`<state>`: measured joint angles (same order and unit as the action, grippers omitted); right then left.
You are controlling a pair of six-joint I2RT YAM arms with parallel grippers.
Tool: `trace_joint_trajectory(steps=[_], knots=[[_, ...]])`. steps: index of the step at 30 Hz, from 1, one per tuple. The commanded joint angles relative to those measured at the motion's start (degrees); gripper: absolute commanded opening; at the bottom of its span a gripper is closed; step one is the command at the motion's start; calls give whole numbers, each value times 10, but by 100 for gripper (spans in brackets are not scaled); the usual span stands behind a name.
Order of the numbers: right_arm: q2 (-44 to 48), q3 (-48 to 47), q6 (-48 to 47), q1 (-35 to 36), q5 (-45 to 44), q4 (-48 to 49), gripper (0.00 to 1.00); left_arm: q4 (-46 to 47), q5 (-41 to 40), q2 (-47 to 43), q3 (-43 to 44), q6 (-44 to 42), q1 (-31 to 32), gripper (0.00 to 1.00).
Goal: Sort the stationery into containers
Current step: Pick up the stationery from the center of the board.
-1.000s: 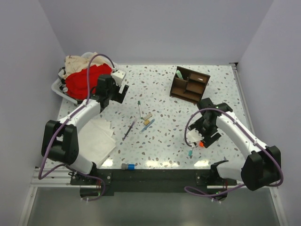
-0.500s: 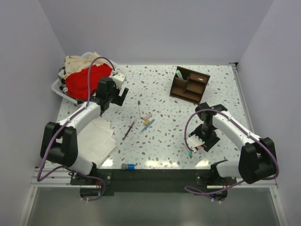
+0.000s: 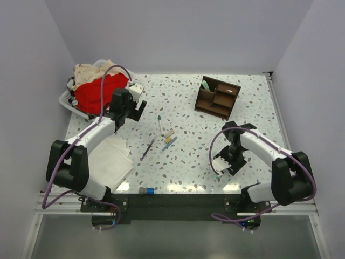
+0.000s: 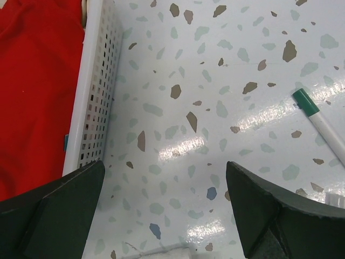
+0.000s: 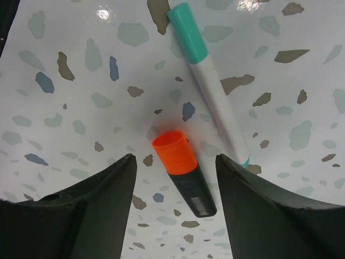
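Note:
A short highlighter with a dark body and an orange cap (image 5: pixel 180 172) lies on the speckled table. My right gripper (image 5: pixel 175 162) is open, with one finger on each side of it, not touching. A white marker with a teal cap (image 5: pixel 207 81) lies just beyond it and also shows in the top view (image 3: pixel 218 175). The right gripper (image 3: pixel 223 163) is low over the table, and the brown organizer (image 3: pixel 217 97) stands far behind it. My left gripper (image 4: pixel 164 178) is open and empty over bare table beside the basket. A white pen with a green cap (image 4: pixel 318 118) lies to its right.
A white basket (image 3: pixel 67 100) of red and beige clothes stands at back left. A white folded cloth (image 3: pixel 110 156) lies front left. A white pen (image 3: pixel 160 125), a tan eraser (image 3: pixel 169 133), a blue pen (image 3: pixel 170 142) and a dark pen (image 3: pixel 147 148) lie mid-table. A grey-blue stub (image 3: pixel 146 190) sits at the front edge.
My right gripper has swung left and toward the front, coming down over the orange highlighter, which it now hides in the top view. The left arm has barely moved.

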<state>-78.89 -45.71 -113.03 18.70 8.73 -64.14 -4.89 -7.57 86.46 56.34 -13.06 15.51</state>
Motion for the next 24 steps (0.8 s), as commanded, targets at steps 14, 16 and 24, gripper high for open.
trace_joint_trajectory(steps=[14, 16, 24], knots=[[-14, 55, -144, 1, 10, 89, 59, 3, -14, 4, 22, -5, 3, 100], [-16, 58, -139, 1, 8, 97, 58, 3, -14, 5, 23, -3, 3, 100], [-19, 56, -130, -2, -5, 103, 54, 4, -11, 6, 20, -1, 3, 100]])
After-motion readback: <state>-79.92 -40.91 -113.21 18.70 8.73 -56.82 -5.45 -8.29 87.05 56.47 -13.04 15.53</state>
